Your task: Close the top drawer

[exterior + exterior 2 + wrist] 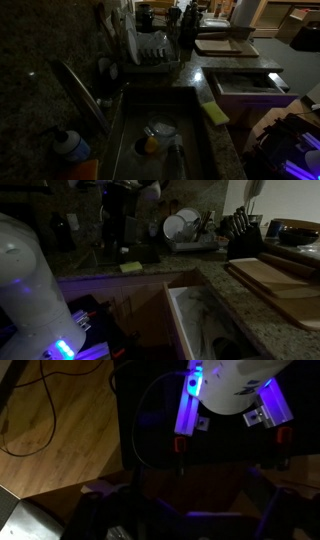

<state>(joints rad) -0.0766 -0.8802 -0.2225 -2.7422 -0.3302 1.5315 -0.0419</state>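
top drawer (250, 81) pulled open, near sink (165, 108)

I see top drawer (252, 84) pulled out and standing open in both exterior views. Wide, shallow, rectangular; brown front panel, light grey inner walls. Sits level, projecting straight out just below countertop (232, 62) edge. From closer exterior view, drawer (180, 315) shows pale side wall catching light and dim interior. Something dark lies inside, can't make out what. Wrist view too dark for me to pick it out.
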